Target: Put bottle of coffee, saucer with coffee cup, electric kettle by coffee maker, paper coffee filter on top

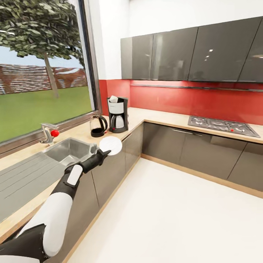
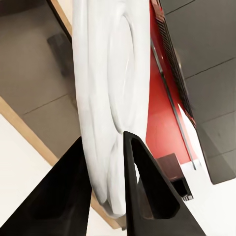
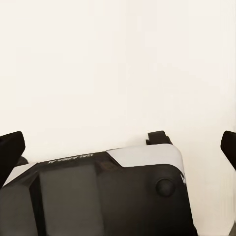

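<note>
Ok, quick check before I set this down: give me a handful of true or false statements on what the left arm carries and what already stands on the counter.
1. The left gripper holds the white saucer by its rim. True; the left wrist view shows the fingers on either side of it.
2. The saucer already rests on the countertop. False; it is in the air at the countertop edge.
3. The electric kettle stands beside the coffee maker. True.
4. The coffee maker sits inside the sink. False; it stands on the countertop in the corner, beyond the sink.
5. A coffee cup sits on the saucer. False; the saucer is bare.
6. Something white sits on top of the coffee maker. True.
</note>
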